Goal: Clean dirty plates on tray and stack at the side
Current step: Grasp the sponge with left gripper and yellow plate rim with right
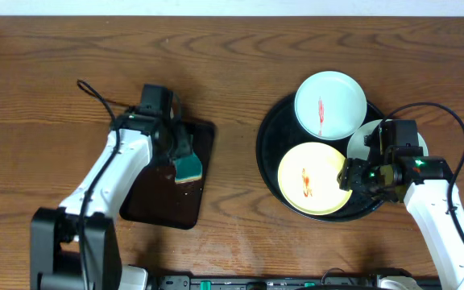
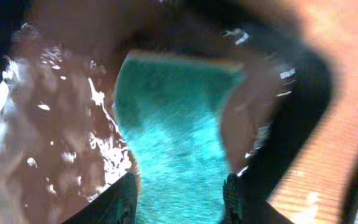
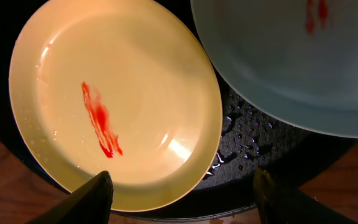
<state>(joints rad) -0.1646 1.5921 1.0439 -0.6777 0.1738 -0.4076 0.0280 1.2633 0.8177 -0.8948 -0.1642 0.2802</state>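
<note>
A: Holding anything, right tool [image 3: 185, 200]?
B: No, jaws wide over the yellow plate [image 3: 114, 99] at the tray's [image 3: 244, 146] near edge. Left tool [image 2: 179, 202] flanks the sponge [image 1: 188, 168]; gripping or not, I cannot tell.

A: The table [image 1: 232, 64] is brown wood with a plain grain and a soft sheen.
B: And the round tray [image 3: 241, 143]?
A: Glossy black, beaded with water drops. The yellow plate [image 3: 114, 102] and the white plate [image 3: 278, 68] are smooth and shiny, catching the light.
B: The sponge [image 2: 173, 124]?
A: Teal, rough and fibrous on its face. The small tray [image 1: 167, 201] under it is dark, wet and glossy.
</note>
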